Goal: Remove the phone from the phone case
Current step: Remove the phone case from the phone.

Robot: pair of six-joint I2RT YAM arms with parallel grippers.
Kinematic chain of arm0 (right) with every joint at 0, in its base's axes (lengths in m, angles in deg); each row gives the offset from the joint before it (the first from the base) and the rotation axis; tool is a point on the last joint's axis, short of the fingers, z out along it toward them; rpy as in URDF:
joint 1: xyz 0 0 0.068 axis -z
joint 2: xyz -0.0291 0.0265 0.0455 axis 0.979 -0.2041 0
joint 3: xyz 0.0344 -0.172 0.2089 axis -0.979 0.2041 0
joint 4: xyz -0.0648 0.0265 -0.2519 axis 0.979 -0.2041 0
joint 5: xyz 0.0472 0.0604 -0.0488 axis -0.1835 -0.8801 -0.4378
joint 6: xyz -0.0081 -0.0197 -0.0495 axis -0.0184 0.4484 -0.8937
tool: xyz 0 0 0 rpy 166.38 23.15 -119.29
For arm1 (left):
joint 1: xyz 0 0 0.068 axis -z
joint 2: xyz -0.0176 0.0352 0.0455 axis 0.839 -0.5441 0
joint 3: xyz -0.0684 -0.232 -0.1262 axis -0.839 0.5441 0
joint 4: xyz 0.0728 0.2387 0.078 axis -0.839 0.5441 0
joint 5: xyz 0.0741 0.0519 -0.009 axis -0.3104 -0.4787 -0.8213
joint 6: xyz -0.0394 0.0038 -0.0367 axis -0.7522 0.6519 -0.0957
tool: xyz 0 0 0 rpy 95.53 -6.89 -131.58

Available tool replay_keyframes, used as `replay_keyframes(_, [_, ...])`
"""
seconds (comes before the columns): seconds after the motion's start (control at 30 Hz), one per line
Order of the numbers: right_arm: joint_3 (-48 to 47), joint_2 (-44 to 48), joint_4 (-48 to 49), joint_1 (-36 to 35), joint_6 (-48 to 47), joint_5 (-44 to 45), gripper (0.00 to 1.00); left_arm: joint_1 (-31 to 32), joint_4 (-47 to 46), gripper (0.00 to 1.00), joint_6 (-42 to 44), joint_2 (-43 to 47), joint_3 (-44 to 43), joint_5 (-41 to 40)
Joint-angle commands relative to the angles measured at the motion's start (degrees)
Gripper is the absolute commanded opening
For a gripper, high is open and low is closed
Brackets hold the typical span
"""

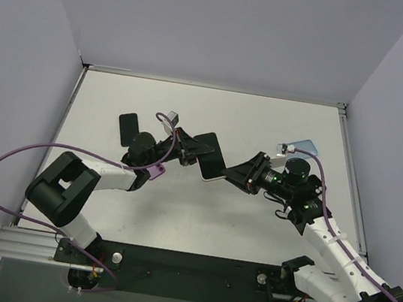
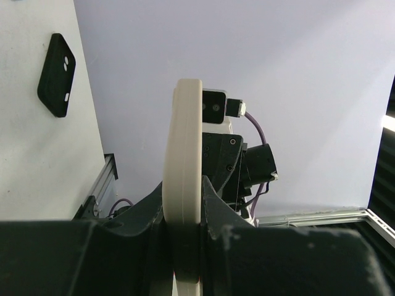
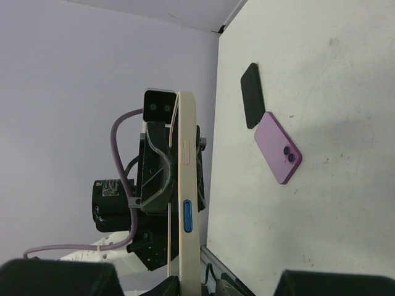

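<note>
Both arms meet over the middle of the worktop, the left one holding the phone off its surface between them. The left gripper has its fingers clenched on the phone's cream edge; the right gripper is closing on the opposite end. A black phone lies at ten o'clock, a purple phone just beside it.

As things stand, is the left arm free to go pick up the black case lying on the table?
Probably not right now. The left tool is shut on the cased phone, which the right tool is about to grip. The black case lies over by the right arm, so reaching looks awkward even once the left lets go.
</note>
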Motion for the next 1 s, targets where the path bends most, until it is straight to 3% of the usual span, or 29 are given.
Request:
replay_keyframes(0.0, [-0.5, -1.5, 5.4, -1.3, 1.5, -1.9, 0.19, -0.2, -8.9, 0.0, -2.3, 1.8, -2.2, -0.9])
replay_keyframes(0.1, [-0.5, -2.2, 8.2, -1.5, 3.4, -1.9, 0.0, -0.3, -9.6, 0.0, -2.6, 1.7, -1.9, -0.9])
replay_keyframes(0.5, [-3.3, 1.2, 13.2, -1.3, 8.2, -1.4, 0.0, -1.0, -16.0, 0.0, -3.6, 5.1, -2.6, -3.1])
replay_keyframes(0.83, [1.1, -9.1, 48.8, -1.4, 30.5, -1.7, 0.0, -0.9, -26.9, 0.0, -8.2, 6.8, -2.4, -7.9])
replay_keyframes(0.97, [2.3, -12.8, 56.8, -1.7, 35.7, -0.3, 0.0, -0.9, -29.2, 0.0, -9.3, 7.3, -2.2, -9.3])
